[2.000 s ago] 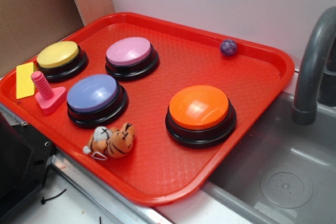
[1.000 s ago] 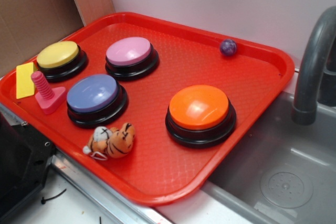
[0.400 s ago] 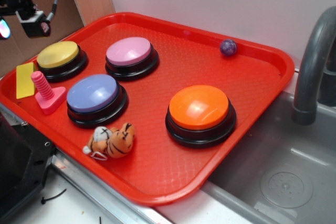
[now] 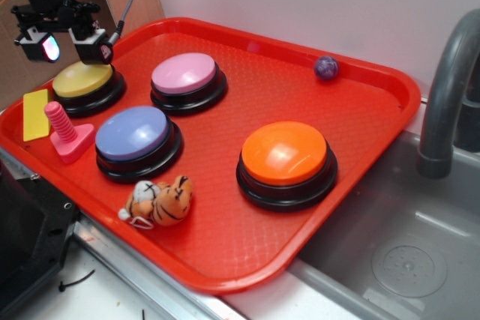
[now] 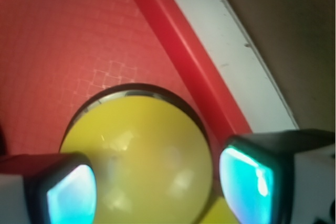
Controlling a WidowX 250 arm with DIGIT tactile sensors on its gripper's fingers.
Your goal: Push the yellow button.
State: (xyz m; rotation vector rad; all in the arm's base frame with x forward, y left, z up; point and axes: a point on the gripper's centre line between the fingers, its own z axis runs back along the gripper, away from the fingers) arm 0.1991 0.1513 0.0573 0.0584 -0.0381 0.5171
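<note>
The yellow button (image 4: 81, 80) is a round yellow dome on a black base at the far left of the red tray (image 4: 360, 140). My gripper (image 4: 69, 46) hovers just above it, jaws spread wide, holding nothing. In the wrist view the yellow button (image 5: 142, 156) fills the lower middle, and my gripper (image 5: 160, 187) straddles it, one lit fingertip (image 5: 71, 192) at the left and the other at the right. I cannot tell whether the fingers touch the dome.
On the tray are a pink button (image 4: 185, 74), a blue button (image 4: 135, 134), a larger orange button (image 4: 285, 154), a flat yellow block (image 4: 34, 115), a pink screw toy (image 4: 66, 134), a plush tiger (image 4: 159, 200) and a purple ball (image 4: 325, 67). A sink and faucet (image 4: 442, 103) are right.
The gripper has come into view from the upper left and dropped down to just above the yellow button. Nothing on the tray has moved.
</note>
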